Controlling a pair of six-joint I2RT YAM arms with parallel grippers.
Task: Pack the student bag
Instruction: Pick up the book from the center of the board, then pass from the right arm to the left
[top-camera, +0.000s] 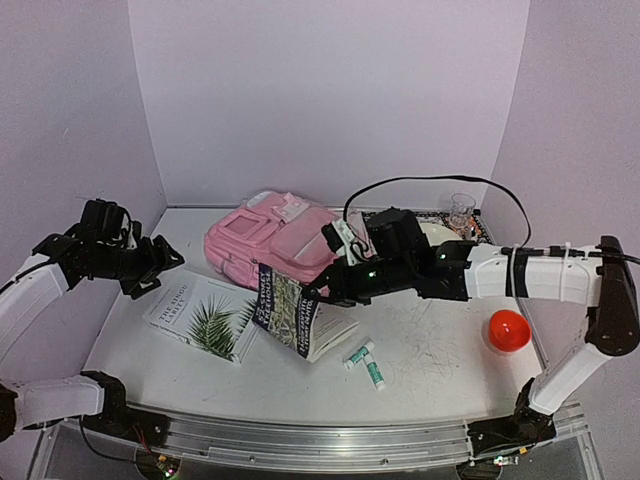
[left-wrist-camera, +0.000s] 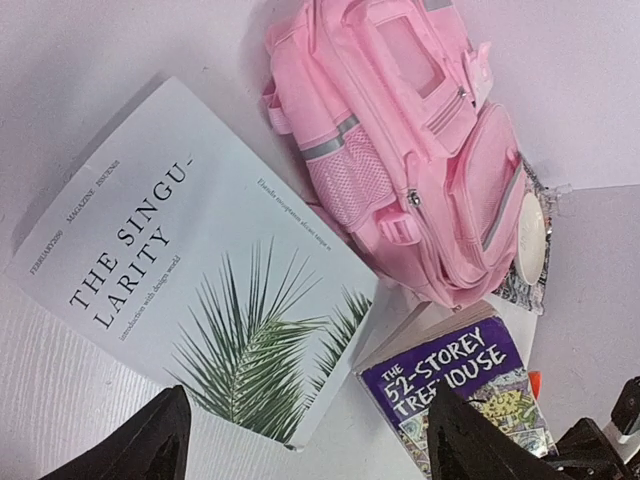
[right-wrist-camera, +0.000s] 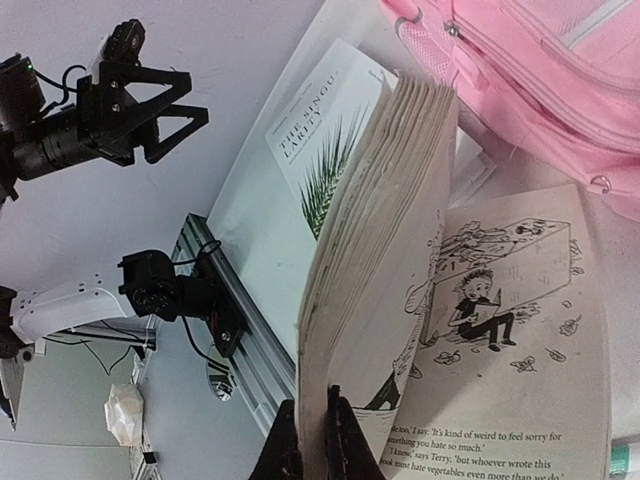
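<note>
Bag (left-wrist-camera: 420, 150) lies front-up, long axis running upper left to lower right. Right gripper (right-wrist-camera: 318, 415) pinches the book (right-wrist-camera: 380, 250) by its pages — left gripper (left-wrist-camera: 305, 400) spread, empty.

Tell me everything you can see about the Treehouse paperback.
The Treehouse paperback has a purple title panel, busy illustrated cover and yellowed pages. It stands open and tilted, pages fanned, a cartoon page showing. The right gripper, shut, pinches a sheaf of its pages, holding it just in front of the pink student bag.
</note>
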